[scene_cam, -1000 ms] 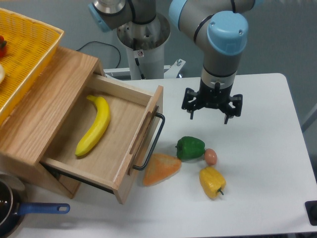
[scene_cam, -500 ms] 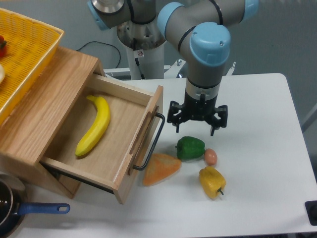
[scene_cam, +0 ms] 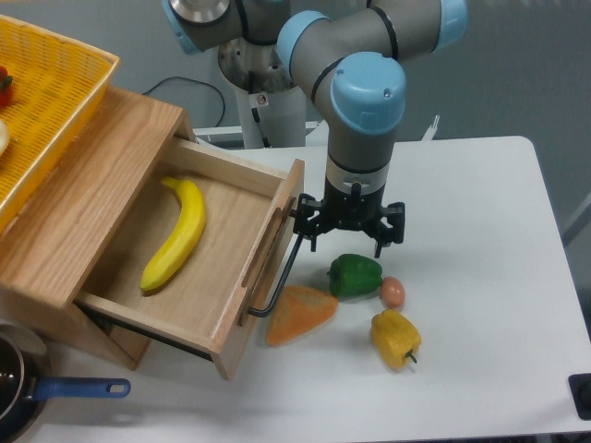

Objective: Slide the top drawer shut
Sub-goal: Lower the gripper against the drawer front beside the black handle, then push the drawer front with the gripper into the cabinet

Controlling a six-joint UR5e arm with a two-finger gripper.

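The top drawer stands pulled far out of the wooden cabinet, with a yellow banana lying inside. Its front panel carries a black bar handle and faces right. My gripper hangs open, fingers down, just right of the handle's upper end and above a green pepper. One fingertip is close to the handle; I cannot tell if it touches.
An orange-brown piece of bread, a small egg and a yellow pepper lie on the white table right of the drawer. A yellow wicker basket sits on the cabinet. A blue-handled pan is at the bottom left.
My gripper has moved left and slightly down, from over the bare table toward the drawer's handle. The drawer and the vegetables have not moved.
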